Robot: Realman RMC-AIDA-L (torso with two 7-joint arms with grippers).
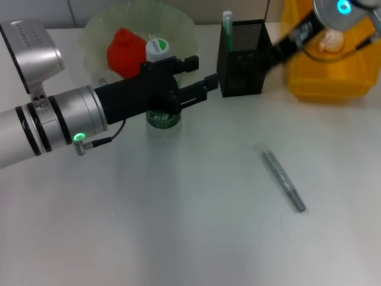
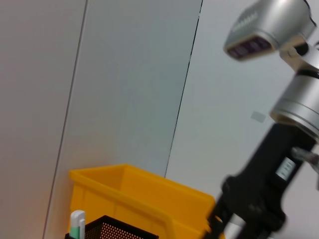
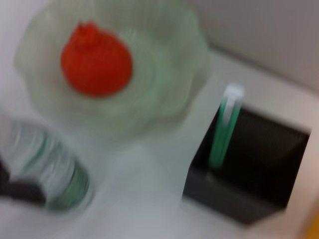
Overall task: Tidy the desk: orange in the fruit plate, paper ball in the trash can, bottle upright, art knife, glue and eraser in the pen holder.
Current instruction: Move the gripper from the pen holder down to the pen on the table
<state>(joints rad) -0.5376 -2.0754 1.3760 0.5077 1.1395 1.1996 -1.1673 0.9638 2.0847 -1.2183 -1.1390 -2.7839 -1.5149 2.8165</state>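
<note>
Far left, reaching in low over the table: left gripper (image 1: 199,72), black, fingers (image 1: 207,81) spread apart with nothing between them, tips pointing at the pen holder and stopping just short of it. Directly behind the gripper body, and half hidden by it: bottle (image 1: 161,118), upright on the table, white and green cap (image 1: 158,46) showing above the black housing. Not clamped as far as can be seen.

Behind the bottle, at the table's far edge: fruit plate (image 1: 178,24), with the orange (image 1: 125,52) sitting inside.

Further right: pen holder (image 1: 241,59), upright, with a green and white stick (image 1: 227,24) standing in its near-left corner.

Nearer the front, well apart from everything else: grey art knife (image 1: 284,180), lying flat and slanted on the bare surface.

Far right, at the back: trash can (image 1: 324,83), just beside the pen holder, with the paper ball (image 1: 330,40) inside. Above its near-left rim: right gripper (image 1: 292,39), a dark blur; impossible to tell how it is set or whether anything is held.

Underneath all: plain white table (image 1: 178,226). Beyond, pale grey wall panels (image 2: 124,74) with thin dark seams.
</note>
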